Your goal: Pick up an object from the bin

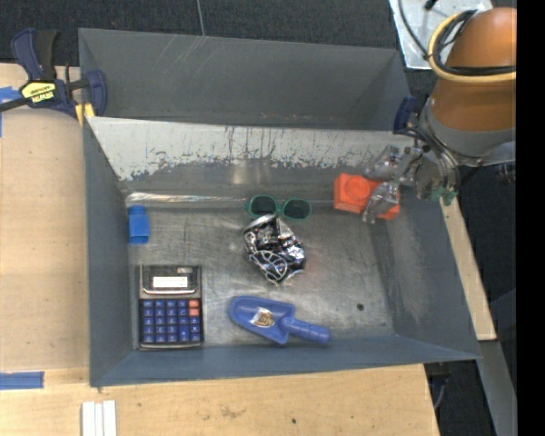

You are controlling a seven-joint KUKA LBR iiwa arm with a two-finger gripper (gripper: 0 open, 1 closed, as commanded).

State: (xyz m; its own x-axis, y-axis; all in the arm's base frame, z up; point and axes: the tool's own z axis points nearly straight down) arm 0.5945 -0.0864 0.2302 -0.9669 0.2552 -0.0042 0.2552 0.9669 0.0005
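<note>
Nearest the camera, a blue plastic scoop-shaped tool [277,322] lies flat on the floor of the bin. Just to its left is a dark blue pocket calculator with a grey display [171,305]. Beyond them, near the middle, sits a crumpled black-and-silver foil wrapper [274,251]. A small blue rectangular block [138,224] lies well off to the left. Past the wrapper, a pair of green-lensed sunglasses [279,208] rests by the foot of the far wall. The grey metal bin [254,89] has a scuffed floor and a pale, scratched far slope. At the far right, the gripper [381,198] is low against an orange blocky plastic piece [351,193]. Orange shows on both sides of it. Whether the gripper is parted or clamped on that piece cannot be told.
</note>
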